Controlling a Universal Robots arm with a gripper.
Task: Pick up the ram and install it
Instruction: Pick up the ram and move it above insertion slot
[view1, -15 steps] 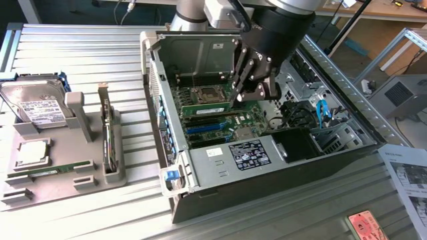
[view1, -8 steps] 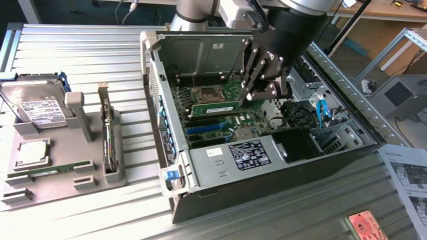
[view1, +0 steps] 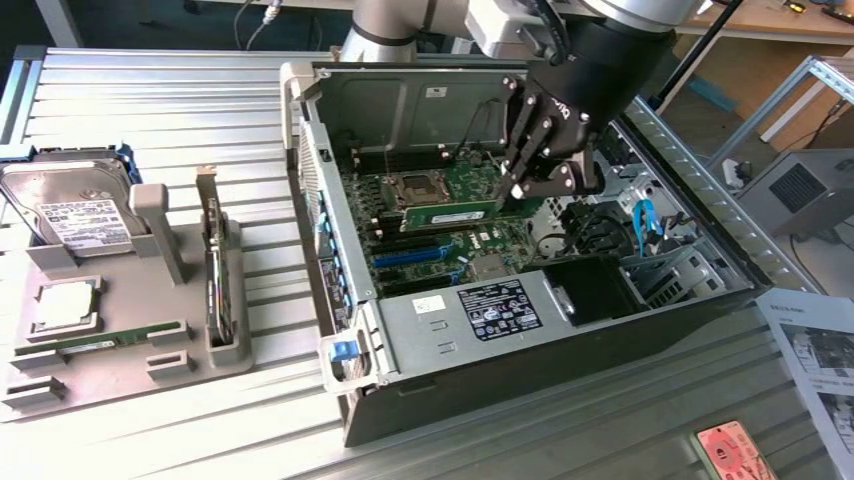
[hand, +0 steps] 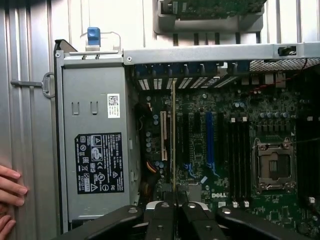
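My gripper (view1: 523, 192) hangs inside the open computer case (view1: 400, 400), shut on one end of the ram (view1: 451, 213). The ram is a long green stick with a white label, held level well above the motherboard (view1: 467, 245), away from the CPU socket (view1: 416, 186). In the wrist view the ram (hand: 173, 135) appears edge-on as a thin line running out from between the black fingers (hand: 162, 220). There it lies over the expansion slots, apart from the black memory slots (hand: 236, 150) beside the CPU socket (hand: 272, 167).
A grey fixture tray (view1: 120, 375) at the exterior view's left holds a silver hard drive (view1: 74, 210), an upright card with a metal bracket (view1: 214, 270), a CPU (view1: 64, 305) and another green stick (view1: 100, 342). A person's hand (hand: 10, 195) rests beside the case. The power supply (view1: 461, 320) fills the case's near end.
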